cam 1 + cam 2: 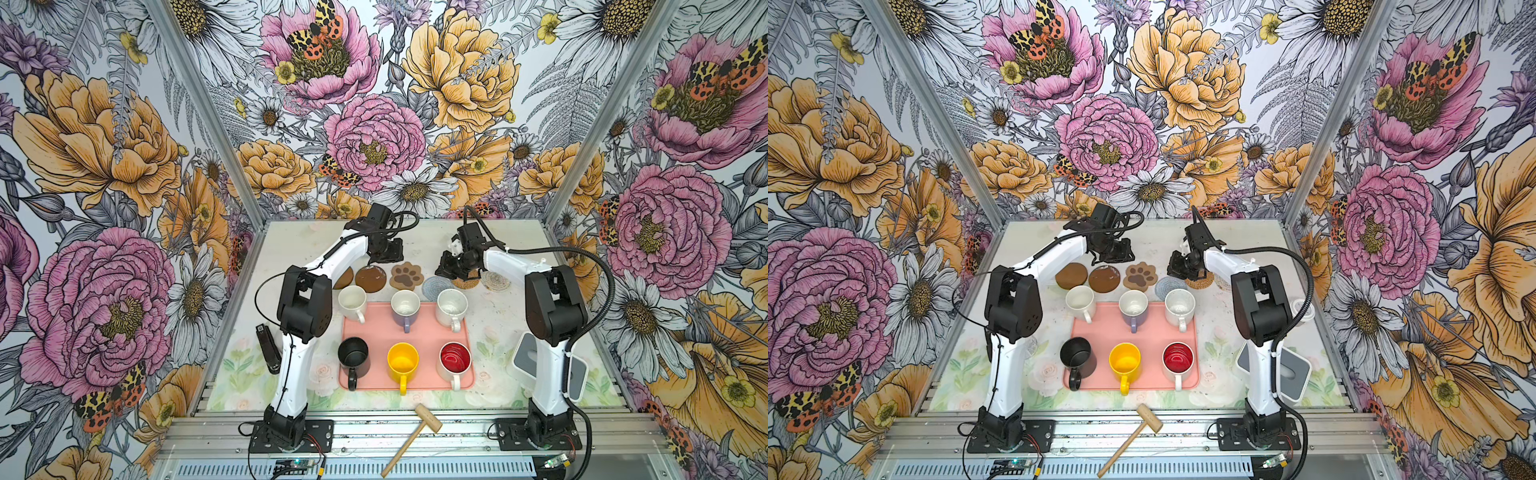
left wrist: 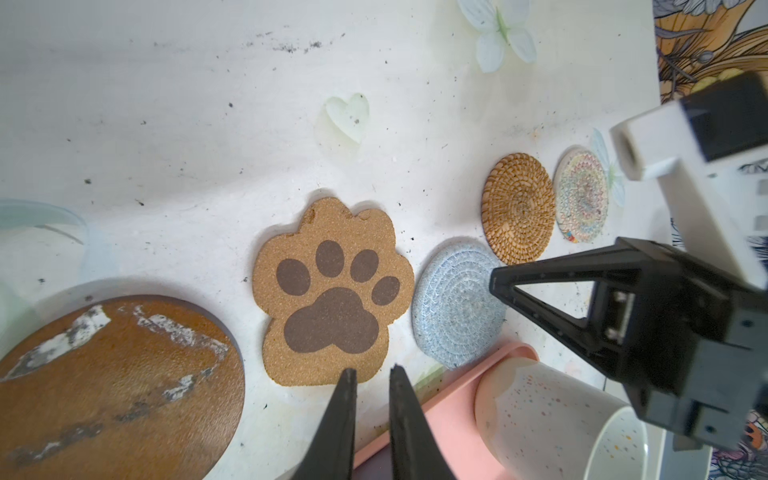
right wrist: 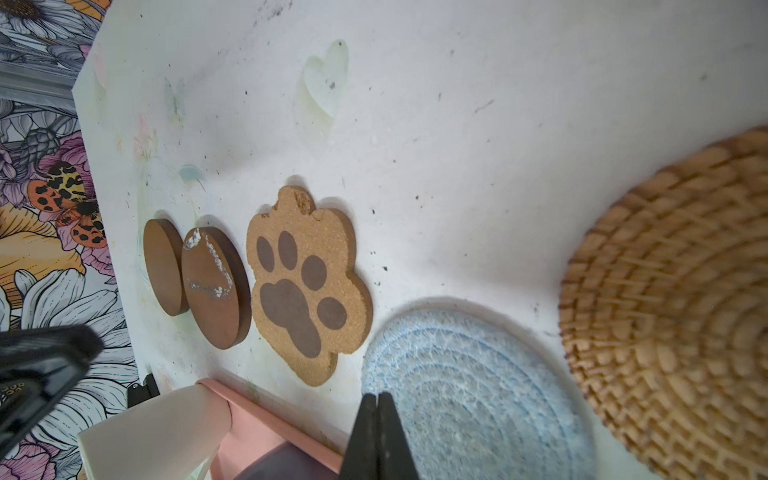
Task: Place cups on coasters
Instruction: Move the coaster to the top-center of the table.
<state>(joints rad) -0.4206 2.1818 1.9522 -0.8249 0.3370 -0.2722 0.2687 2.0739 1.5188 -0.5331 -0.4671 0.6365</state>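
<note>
Six cups stand in two rows in both top views: white [image 1: 352,300], lavender [image 1: 405,309] and speckled white [image 1: 451,305] behind; black [image 1: 353,353], yellow [image 1: 402,361] and red-inside [image 1: 455,358] in front. Behind them lie the coasters: two brown discs [image 1: 370,279], a paw shape [image 1: 406,275], grey-blue [image 1: 436,286], tan woven [image 1: 465,282] and pale woven [image 1: 496,281]. My left gripper [image 2: 372,369] hovers by the paw coaster [image 2: 332,291], fingers slightly apart and empty. My right gripper [image 3: 377,395] is shut, tips at the edge of the grey-blue coaster [image 3: 478,395].
A pink tray [image 1: 415,382] carries most of the cups. A wooden mallet [image 1: 415,436] lies on the front rail. A black stapler [image 1: 268,347] sits at the left and a white-grey box [image 1: 528,353] stands by the right arm.
</note>
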